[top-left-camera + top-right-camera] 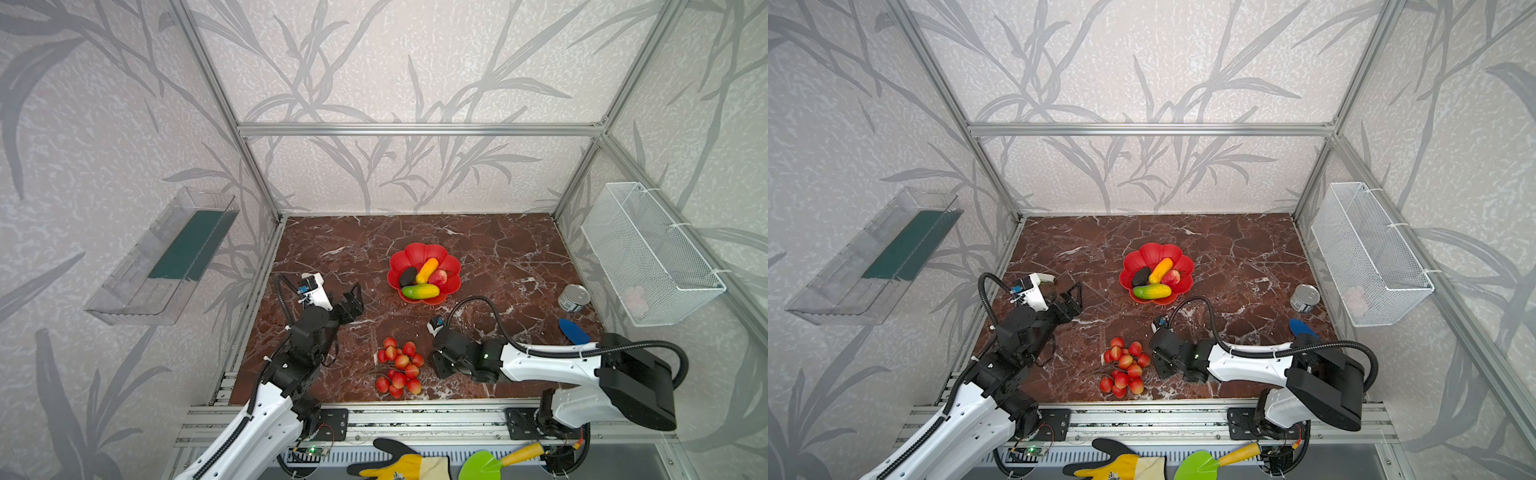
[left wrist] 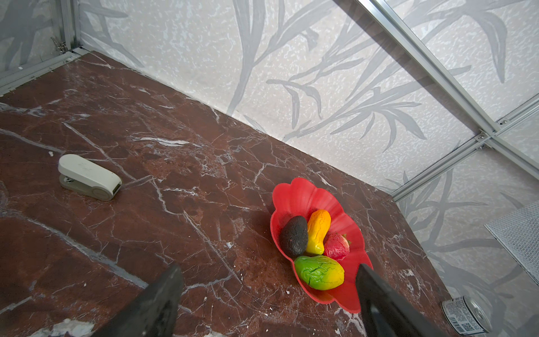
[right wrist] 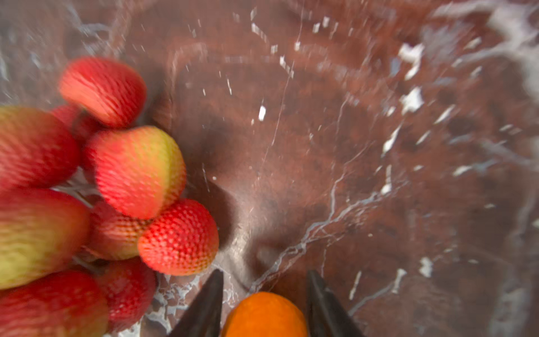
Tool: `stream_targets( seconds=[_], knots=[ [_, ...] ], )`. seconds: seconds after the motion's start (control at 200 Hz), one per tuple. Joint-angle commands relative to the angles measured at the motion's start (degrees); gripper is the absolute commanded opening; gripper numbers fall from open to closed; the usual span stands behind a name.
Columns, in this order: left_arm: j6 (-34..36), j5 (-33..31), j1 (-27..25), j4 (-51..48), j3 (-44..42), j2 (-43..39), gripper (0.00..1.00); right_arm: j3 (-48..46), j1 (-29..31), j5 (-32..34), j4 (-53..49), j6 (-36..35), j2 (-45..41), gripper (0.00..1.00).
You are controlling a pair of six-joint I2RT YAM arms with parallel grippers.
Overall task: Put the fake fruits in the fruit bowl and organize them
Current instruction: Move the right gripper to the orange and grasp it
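Four fruits (image 1: 428,270) lay in the fruit bowl (image 1: 415,253). The right tool (image 3: 264,274) was closing on the small orange (image 3: 264,315) beside the red bunch (image 1: 400,368) on the tabletop (image 1: 498,257); both were not yet placed. The left tool (image 2: 268,271) stood wide, empty.

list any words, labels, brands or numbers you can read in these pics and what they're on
No text can be read in any view.
tin can: label with fine print, a barcode and a square code, all too small to read.
glove: small emblem at the picture's edge, too small to read.
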Motion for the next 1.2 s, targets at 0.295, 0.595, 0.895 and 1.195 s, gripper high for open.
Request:
stream_targets(
  seconds=[0.295, 0.595, 0.895, 1.195],
  knots=[
    [-2.1, -1.3, 0.4, 0.4, -1.4, -0.8, 0.93, 5.4, -14.5, -0.1, -3.9, -10.5, -13.6, 0.42],
    [-2.3, -3.2, 0.4, -0.7, -2.7, -3.8, 0.93, -1.5, -5.7, -5.7, -8.2, -3.8, -15.2, 0.7],
    [-2.6, -2.4, 0.5, 0.5, -2.2, -2.3, 0.93, -5.5, 7.3, -4.8, -4.4, 2.3, -14.3, 0.75],
    [-2.9, -2.7, 0.5, -1.1, -2.0, -4.4, 0.93, -2.9, 8.4, -6.7, 0.8, 2.0, -5.9, 0.75]
  ],
)
